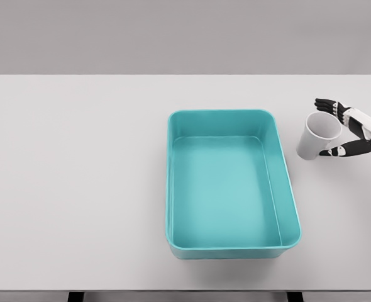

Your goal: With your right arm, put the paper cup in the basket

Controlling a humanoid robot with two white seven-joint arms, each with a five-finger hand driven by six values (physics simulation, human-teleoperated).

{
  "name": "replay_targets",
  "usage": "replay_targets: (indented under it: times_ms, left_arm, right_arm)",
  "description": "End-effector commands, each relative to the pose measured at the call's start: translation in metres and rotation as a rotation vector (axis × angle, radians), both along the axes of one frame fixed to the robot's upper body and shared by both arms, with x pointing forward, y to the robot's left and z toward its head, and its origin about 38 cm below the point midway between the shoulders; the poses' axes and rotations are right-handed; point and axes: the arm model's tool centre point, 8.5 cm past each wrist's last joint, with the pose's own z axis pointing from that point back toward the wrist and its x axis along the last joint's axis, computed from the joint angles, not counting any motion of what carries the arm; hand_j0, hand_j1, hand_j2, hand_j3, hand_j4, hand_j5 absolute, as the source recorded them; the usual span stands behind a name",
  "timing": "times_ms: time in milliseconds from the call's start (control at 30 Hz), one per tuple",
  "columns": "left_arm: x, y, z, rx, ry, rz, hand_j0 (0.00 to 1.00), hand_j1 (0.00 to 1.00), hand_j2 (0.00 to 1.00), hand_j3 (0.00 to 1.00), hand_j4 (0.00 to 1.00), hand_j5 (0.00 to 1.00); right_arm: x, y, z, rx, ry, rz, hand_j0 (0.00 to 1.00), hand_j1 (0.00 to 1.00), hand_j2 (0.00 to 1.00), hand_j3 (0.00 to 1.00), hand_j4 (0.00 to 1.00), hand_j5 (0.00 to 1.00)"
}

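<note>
Right of the teal basket (286, 189), I see my right hand (349, 129) open around the paper cup (317, 135), mouth tilted rightward, basket lying to its left.

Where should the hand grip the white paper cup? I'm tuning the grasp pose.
Around the side wall of the white paper cup, coming from the right as the right hand does: the cup tilts, its open mouth facing that way, fingers and thumb wrapping opposite sides.

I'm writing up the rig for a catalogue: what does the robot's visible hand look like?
Only the right hand shows, at the right edge: slim black fingers with small white segments at the joints, and white shell panels over the palm and wrist. No cables or markings are visible.
</note>
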Motion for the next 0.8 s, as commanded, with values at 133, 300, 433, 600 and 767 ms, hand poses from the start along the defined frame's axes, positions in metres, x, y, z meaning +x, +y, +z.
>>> replay_targets:
  times_ms: [133,300,433,600,767]
  left_arm:
    - [0.000,0.000,0.000,0.000,0.000,0.000,1.00,1.00,1.00,1.00,1.00,1.00]
    - [0.000,0.000,0.000,0.000,0.000,0.000,1.00,1.00,1.00,1.00,1.00,1.00]
    - [-0.001,0.000,0.000,0.000,0.002,0.000,1.00,1.00,1.00,1.00,1.00,1.00]
    - [0.000,0.000,0.000,0.000,0.000,0.000,1.00,1.00,1.00,1.00,1.00,1.00]
    - [0.000,0.000,0.000,0.000,0.000,0.000,1.00,1.00,1.00,1.00,1.00,1.00]
  right_arm:
    - [0.000,0.001,0.001,0.006,-0.002,0.003,1.00,1.00,1.00,1.00,1.00,1.00]
    - [0.001,0.006,0.001,0.006,-0.003,0.020,1.00,1.00,1.00,1.00,1.00,1.00]
    - [0.000,0.012,0.001,0.003,-0.001,0.039,1.00,1.00,1.00,1.00,1.00,1.00]
    - [0.002,0.017,0.004,0.008,-0.006,0.052,1.00,1.00,1.00,1.00,1.00,1.00]
    - [0.002,0.019,0.004,0.008,-0.005,0.057,0.96,0.96,0.96,0.96,0.96,0.96]
